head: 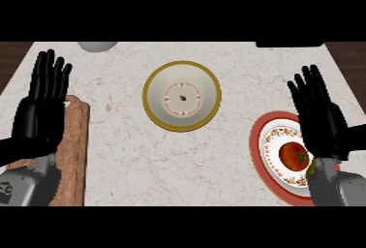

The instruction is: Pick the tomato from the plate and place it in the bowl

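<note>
Tomato (293, 154) sits in the middle of the red-rimmed plate (262, 145) at the counter's right side, nothing holding it. The right hand (319, 116) hangs over that plate, fingers straight and open. The gold-rimmed bowl (161, 77) is mid-counter. The left hand (40, 104) rests open, fingers up, beside the wooden cutting board (73, 150).

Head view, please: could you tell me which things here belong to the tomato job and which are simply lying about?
Belonging to the job:
tomato, on the plate
plate, red-rimmed, at the right
bowl, yellow-rimmed, mid-counter
right hand, open over the plate

Just lying about:
wooden board at the left edge
grey round object at the far edge
left hand, open, resting at the left
</note>
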Motion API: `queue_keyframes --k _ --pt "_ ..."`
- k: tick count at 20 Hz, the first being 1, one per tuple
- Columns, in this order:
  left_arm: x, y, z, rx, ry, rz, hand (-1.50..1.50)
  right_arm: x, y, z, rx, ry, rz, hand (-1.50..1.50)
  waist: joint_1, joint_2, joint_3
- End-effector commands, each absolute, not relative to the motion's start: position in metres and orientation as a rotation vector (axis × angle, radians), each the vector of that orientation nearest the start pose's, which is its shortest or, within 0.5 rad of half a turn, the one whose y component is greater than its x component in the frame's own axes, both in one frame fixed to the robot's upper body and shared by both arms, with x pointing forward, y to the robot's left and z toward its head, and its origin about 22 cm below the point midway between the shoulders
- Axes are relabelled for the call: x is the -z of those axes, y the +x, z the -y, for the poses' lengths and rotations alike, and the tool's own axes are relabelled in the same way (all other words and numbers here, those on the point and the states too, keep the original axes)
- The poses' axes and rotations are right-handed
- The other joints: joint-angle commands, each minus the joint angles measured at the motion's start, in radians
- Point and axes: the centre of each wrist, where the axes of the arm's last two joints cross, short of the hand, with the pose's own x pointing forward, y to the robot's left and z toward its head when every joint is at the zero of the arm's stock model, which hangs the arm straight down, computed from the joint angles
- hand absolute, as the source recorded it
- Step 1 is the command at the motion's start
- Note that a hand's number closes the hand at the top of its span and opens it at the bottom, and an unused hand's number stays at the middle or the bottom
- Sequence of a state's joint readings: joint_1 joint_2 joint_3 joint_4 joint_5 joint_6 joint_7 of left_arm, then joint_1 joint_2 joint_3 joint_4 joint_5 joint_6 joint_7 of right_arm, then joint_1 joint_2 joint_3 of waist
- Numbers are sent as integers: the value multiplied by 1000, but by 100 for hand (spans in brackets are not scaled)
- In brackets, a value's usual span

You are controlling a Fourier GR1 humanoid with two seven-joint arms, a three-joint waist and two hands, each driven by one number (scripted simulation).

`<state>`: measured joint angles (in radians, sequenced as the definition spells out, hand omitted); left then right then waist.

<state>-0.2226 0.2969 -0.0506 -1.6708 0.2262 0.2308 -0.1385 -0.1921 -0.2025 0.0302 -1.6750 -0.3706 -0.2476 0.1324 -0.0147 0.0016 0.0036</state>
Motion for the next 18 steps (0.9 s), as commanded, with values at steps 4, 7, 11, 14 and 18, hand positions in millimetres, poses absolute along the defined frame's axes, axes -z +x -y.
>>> queue_keyframes --k 4,7,11,14,18 --pt "-64 281 -299 106 150 1671 0 -41 239 298 427 -57 1700 150 -21 1 -2" --pt "-52 273 -287 129 116 1587 0 -66 238 345 -139 -514 1744 150 -22 32 -40" --pt "-38 268 -299 177 32 1424 0 21 202 289 349 -547 1813 -150 -2 1 -2" --pt "-65 290 -294 184 43 1421 0 27 180 268 265 -556 1949 -150 -5 -3 -3" --pt "-63 288 -307 177 59 1418 0 -1 153 276 213 -698 1933 -150 2 -3 -5"
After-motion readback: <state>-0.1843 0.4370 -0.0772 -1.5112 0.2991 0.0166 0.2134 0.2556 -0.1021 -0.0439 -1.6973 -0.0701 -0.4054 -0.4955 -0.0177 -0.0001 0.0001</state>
